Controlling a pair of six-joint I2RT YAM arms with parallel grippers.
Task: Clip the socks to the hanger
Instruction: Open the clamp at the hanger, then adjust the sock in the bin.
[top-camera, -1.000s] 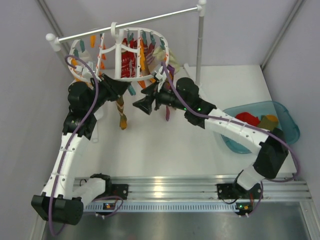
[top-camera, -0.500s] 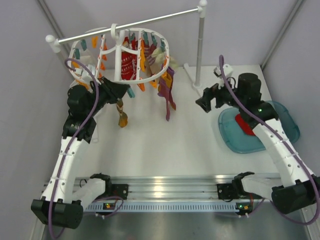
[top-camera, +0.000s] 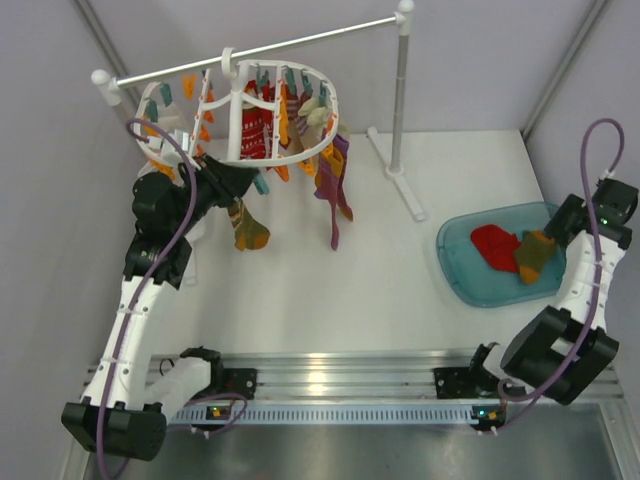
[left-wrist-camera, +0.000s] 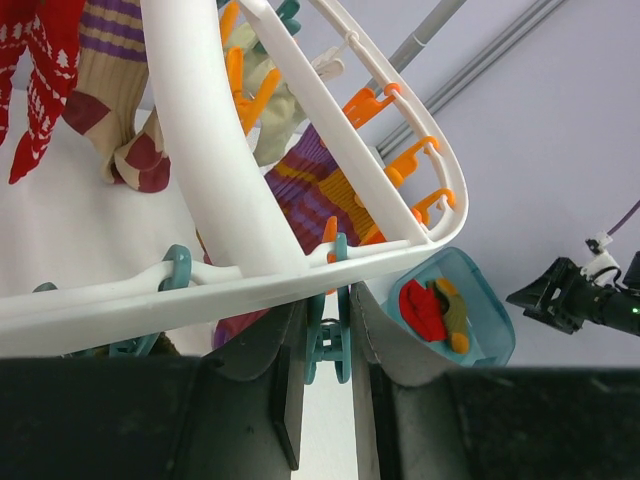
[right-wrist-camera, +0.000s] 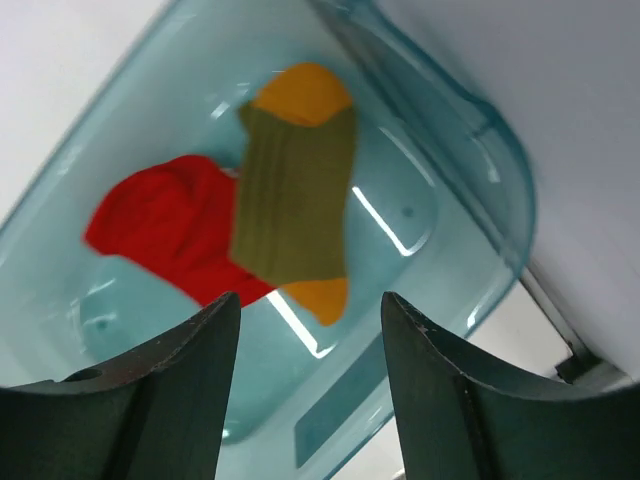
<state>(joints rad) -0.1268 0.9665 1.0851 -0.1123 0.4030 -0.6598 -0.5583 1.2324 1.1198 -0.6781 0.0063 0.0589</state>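
The white oval hanger (top-camera: 325, 118) hangs from a rod at the back left, with several socks clipped on. A zigzag olive, orange and brown sock (top-camera: 247, 226) hangs from its near rim, just below my left gripper (top-camera: 240, 183). In the left wrist view my left gripper (left-wrist-camera: 328, 300) is shut on a teal clip (left-wrist-camera: 327, 345) under the hanger rim (left-wrist-camera: 150, 305); the sock is hidden there. My right gripper (top-camera: 560, 226) is open and empty above the teal tray (top-camera: 462, 285). An olive sock with orange toe and heel (right-wrist-camera: 296, 200) lies in the tray (right-wrist-camera: 440, 190), just ahead of the right gripper (right-wrist-camera: 310, 320).
A red sock (right-wrist-camera: 170, 225) lies in the tray beside the olive one. Purple socks (top-camera: 335, 195) and a red patterned sock (top-camera: 258, 128) hang on the hanger. The white rod-and-pole stand (top-camera: 399, 110) rises behind, its foot (top-camera: 400, 185) on the table.
My right arm has swung from the hanger's near rim to the far right, over the tray, empty. The left gripper stays at the rim; the zigzag sock has turned and hangs wider.
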